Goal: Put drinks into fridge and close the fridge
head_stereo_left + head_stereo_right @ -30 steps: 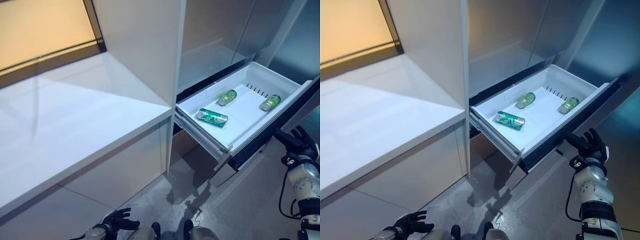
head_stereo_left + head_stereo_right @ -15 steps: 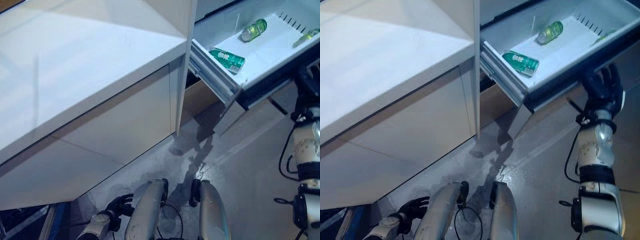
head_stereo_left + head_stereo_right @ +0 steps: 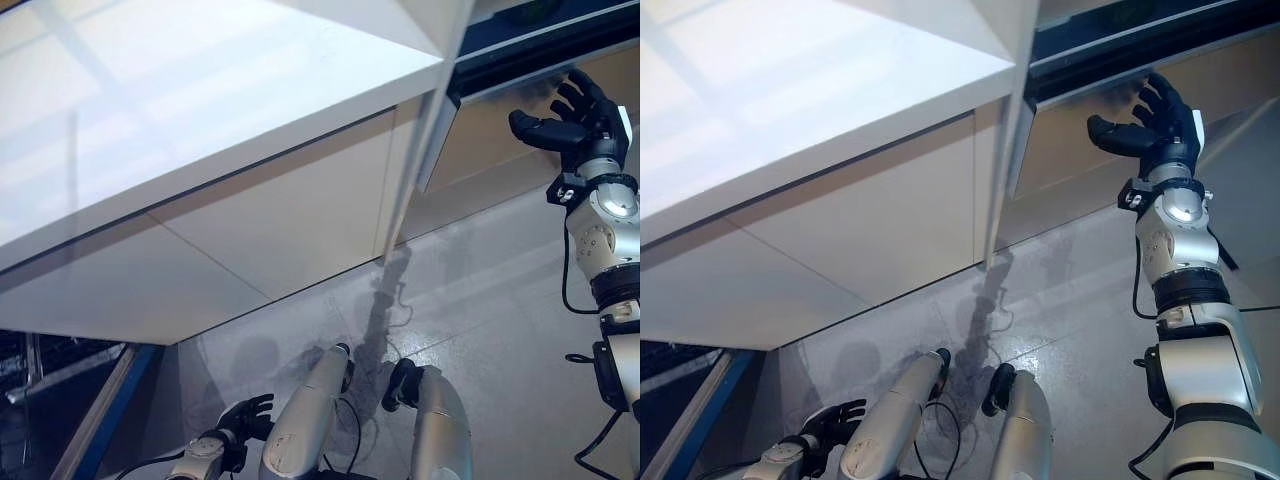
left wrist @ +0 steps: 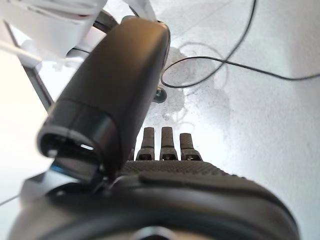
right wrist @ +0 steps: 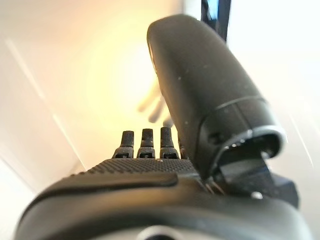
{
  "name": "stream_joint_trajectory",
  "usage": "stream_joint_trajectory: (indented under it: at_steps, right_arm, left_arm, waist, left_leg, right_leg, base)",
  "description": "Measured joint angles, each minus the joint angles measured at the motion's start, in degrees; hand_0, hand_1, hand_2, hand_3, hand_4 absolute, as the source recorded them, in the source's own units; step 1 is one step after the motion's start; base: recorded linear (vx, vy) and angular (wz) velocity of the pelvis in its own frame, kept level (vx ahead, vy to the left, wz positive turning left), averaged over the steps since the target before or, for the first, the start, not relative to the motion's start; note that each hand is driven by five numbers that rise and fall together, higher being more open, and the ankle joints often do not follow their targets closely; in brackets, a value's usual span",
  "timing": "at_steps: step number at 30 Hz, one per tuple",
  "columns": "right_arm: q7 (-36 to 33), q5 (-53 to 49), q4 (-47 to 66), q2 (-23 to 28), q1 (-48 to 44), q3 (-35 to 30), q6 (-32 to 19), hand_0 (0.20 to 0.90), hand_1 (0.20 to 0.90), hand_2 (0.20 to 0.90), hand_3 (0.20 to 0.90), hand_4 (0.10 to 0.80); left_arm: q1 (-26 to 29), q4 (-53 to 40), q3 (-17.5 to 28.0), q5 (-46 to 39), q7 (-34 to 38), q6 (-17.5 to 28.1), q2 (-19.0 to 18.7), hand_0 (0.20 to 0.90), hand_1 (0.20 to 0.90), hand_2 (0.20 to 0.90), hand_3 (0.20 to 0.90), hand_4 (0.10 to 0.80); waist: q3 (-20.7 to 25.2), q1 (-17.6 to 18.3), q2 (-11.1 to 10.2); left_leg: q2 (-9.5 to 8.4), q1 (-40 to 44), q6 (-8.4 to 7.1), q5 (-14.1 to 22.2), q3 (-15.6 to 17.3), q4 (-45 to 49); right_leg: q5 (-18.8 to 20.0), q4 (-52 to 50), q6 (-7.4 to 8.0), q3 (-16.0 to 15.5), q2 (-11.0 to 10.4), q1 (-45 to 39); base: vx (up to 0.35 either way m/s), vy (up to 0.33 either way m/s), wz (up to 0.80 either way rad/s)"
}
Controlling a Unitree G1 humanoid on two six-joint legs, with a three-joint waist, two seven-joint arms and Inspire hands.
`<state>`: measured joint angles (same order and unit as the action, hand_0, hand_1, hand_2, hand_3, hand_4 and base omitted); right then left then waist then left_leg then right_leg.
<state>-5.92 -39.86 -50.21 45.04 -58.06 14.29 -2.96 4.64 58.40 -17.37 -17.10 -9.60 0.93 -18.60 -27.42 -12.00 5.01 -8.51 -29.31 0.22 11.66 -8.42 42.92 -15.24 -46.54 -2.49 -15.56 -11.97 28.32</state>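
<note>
The fridge drawer's dark top rim runs along the upper right, next to the white cabinet's corner post [image 3: 425, 130]. My right hand [image 3: 580, 115] is raised just under that rim, open, with straight spread fingers reaching up to its lower edge. In the right wrist view its fingers [image 5: 142, 142] point straight at a pale beige panel. My left hand [image 3: 243, 418] hangs low by the floor, open and empty; its fingers [image 4: 166, 145] are straight in the left wrist view.
A long white counter [image 3: 200, 120] overhangs pale cabinet fronts [image 3: 280, 235] on the left. A beige panel [image 3: 500, 135] is the drawer's front. The grey floor [image 3: 490, 300] spreads in front. A blue bar [image 3: 110, 410] lies at the lower left.
The camera has tipped down. The drawer that stood out with green cans in it now shows just its front, close to the fridge. My right hand has moved across to that front.
</note>
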Motion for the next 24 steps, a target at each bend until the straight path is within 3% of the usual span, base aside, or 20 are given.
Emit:
stream_joint_trajectory:
  at_steps: [3, 9, 15, 20, 24]
  right_arm:
    - [0.0, 0.6, -0.4, -1.1, -0.9, 0.7, 0.0, 0.900, 0.900, 0.900, 0.900, 0.800]
    - [0.6, 1.2, -3.2, -0.4, -0.9, 0.4, 1.5, 0.900, 0.900, 0.900, 0.900, 0.800]
    - [1.8, 0.9, -2.8, -2.1, 0.0, 0.1, 2.1, 0.900, 0.900, 0.900, 0.900, 0.800]
    - [6.0, 0.7, 9.3, -4.9, 11.8, -3.1, 2.5, 0.900, 0.900, 0.900, 0.900, 0.800]
    - [8.3, 1.2, 17.1, -9.0, 26.1, -7.5, 2.6, 0.900, 0.900, 0.900, 0.900, 0.800]
  left_arm:
    - [0.0, 0.0, -0.1, 0.1, -0.3, 0.7, 0.0, 0.900, 0.900, 0.900, 0.900, 0.800]
    - [-0.1, 0.1, -0.2, 1.8, -0.9, 1.4, -0.2, 0.900, 0.900, 0.900, 0.900, 0.800]
    - [1.3, 0.2, -0.2, 2.5, -0.9, 1.6, -0.7, 0.900, 0.900, 0.900, 0.900, 0.800]
    - [0.9, -0.6, 0.5, 3.7, -0.6, 0.4, -3.5, 0.900, 0.900, 0.900, 0.900, 0.800]
    - [-2.1, -1.6, 3.0, 3.8, 0.0, -0.8, -3.7, 0.900, 0.900, 0.900, 0.900, 0.800]
  waist:
    - [-0.1, -1.6, -0.1]
    - [-0.2, -1.6, -0.4]
    - [-0.2, -0.4, -1.3]
    - [2.0, 0.3, -4.8]
    - [6.4, 3.3, -6.6]
  left_leg:
    - [0.42, 1.9, -0.79, -0.8, -0.4, -1.8]
    - [1.24, 5.3, -0.66, -1.0, -0.6, -4.4]
    - [3.05, 9.7, -0.94, -3.4, 0.0, -10.7]
    - [4.99, 15.6, -0.21, -5.8, 1.9, -19.9]
    - [6.11, 20.1, 0.28, -7.9, 4.9, -27.2]
  right_leg:
    - [-0.5, 1.3, 0.05, -1.4, -0.2, -2.6]
    - [0.1, 4.8, 0.59, -1.6, 0.8, -6.2]
    - [3.9, 12.6, 1.26, -1.5, 2.9, -10.7]
    - [7.6, 22.2, 1.74, 0.1, 5.1, -15.5]
    - [11.3, 30.5, 2.62, 2.0, 6.6, -19.3]
  base:
    - [0.041, -0.063, 0.24]
    - [0.006, -0.083, -0.01]
    - [-0.065, -0.061, -0.11]
    - [-0.044, -0.054, -0.23]
    - [-0.042, -0.036, -0.31]
